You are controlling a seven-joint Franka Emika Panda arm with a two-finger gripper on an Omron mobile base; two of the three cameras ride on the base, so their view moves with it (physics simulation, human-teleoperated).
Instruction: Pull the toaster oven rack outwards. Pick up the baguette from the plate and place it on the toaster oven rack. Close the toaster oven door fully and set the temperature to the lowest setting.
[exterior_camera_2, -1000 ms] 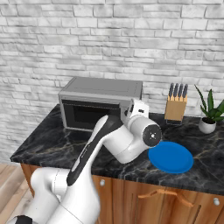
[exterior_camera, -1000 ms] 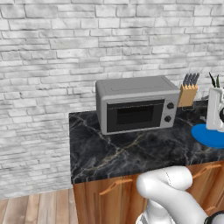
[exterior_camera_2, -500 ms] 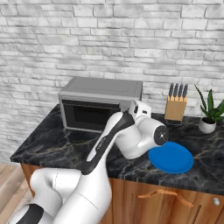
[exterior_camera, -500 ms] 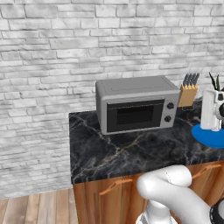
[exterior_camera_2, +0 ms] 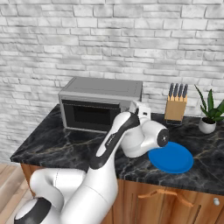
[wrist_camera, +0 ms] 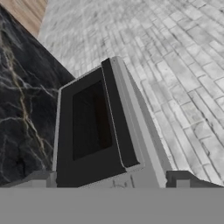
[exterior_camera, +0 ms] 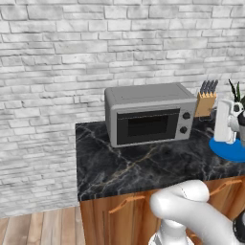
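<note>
Hand view is looking along the pincer at the toaster oven, seen rolled on its side, with the two dark fingertips standing far apart at the bottom edge, so the pincer is wide open and carrying nothing. Over in the left base view the toaster oven is sitting on the dark marble worktop against the brick wall, and its door looks to be shut, the dark glass flush with the front. No rack is sticking out, so by my reading the first step, pulling the rack outwards, is not yet done. Right of the oven the blue plate is lying near the front edge of the worktop, just beside the arm's wrist, and I cannot make out any baguette on it. Behind the plate, right of the oven, a knife block and a potted plant are standing by the wall. Everything seems to be ahead: opening up, drawing the rack out, moving the bread, closing the door, and turning the knob on the oven's right panel down to its lowest.
</note>
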